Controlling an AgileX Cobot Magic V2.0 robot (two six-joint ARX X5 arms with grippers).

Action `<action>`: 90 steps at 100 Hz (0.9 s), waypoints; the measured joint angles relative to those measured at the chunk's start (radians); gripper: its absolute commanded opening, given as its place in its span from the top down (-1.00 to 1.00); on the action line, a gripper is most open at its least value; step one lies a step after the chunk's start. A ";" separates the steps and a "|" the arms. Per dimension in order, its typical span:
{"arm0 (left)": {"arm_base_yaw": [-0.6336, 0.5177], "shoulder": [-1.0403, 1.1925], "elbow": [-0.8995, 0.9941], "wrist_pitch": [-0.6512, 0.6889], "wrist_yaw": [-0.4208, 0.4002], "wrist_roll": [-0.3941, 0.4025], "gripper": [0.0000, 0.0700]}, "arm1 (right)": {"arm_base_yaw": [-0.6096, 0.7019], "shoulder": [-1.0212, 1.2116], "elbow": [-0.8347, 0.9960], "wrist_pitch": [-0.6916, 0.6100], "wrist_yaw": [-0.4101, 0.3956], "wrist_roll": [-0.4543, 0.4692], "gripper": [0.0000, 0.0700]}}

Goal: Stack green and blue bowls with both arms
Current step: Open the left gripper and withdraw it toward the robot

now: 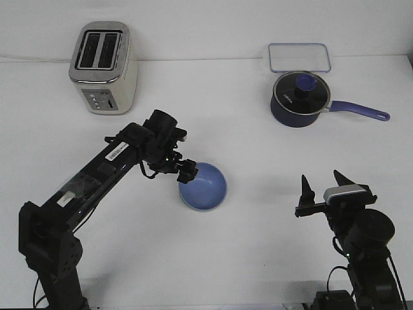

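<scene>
Front view. Blue bowl (204, 187): mid-table, level, a pale rim showing beneath it (possibly the green bowl already nested; cannot tell).

Risk: the bowl could slide or tip if the left arm pulls away at an angle.

Left gripper (188, 172): at the bowl's near-left rim, touching it; fingers open, not gripping it.

Right gripper (322, 185): well apart from the bowl, fingers spread, holding nothing.

Also present: toaster (103, 68), navy saucepan (301, 100), clear tray (300, 57).

bright even overhead light, soft faint shadows, slightly soft focus
</scene>
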 measured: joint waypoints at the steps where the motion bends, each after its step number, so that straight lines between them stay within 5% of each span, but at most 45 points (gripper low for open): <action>1: 0.000 0.000 0.000 0.000 0.000 0.000 -0.24 | 0.000 0.000 0.000 0.000 0.000 0.000 -0.58; 45: 0.092 -0.205 0.000 -0.003 -0.001 0.008 -0.24 | 0.000 0.000 0.000 0.000 0.000 0.000 -0.58; 67: 0.125 -0.345 -0.001 -0.007 -0.134 0.011 -0.24 | 0.000 0.000 0.000 0.000 0.000 0.000 -0.58; 90: 0.176 -0.533 -0.127 0.069 -0.159 0.011 -0.24 | 0.000 0.000 0.000 0.000 0.000 0.000 -0.58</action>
